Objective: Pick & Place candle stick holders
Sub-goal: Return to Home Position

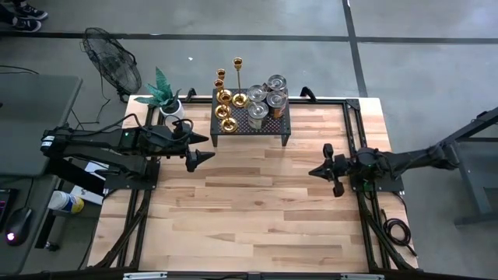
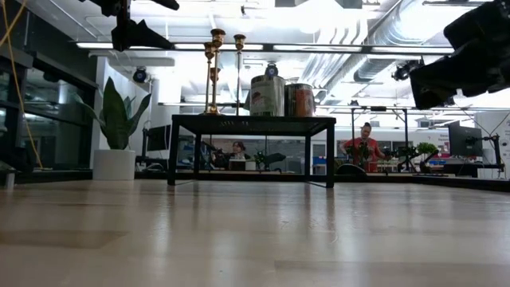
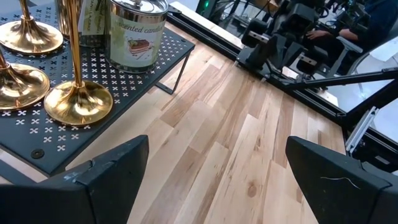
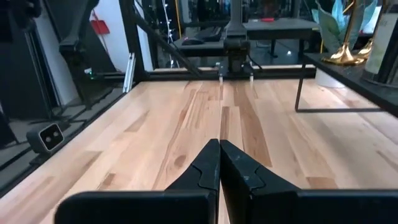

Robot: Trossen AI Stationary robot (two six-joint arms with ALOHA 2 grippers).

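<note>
just ahead of the left gripper (image 3: 217, 143), spread and empty, the candle stick holders (image 1: 227, 105) stand on the black shelf (image 1: 282, 129) beside tins (image 1: 268, 97). right gripper (image 4: 219, 149) pressed together, well apart. risk: a careless swing clips the tall stems, toppling them.

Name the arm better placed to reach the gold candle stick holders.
Left, probably: the left hand hangs open beside the shelf end where the candle stick holders stand; the right hand is shut and farther off.
</note>
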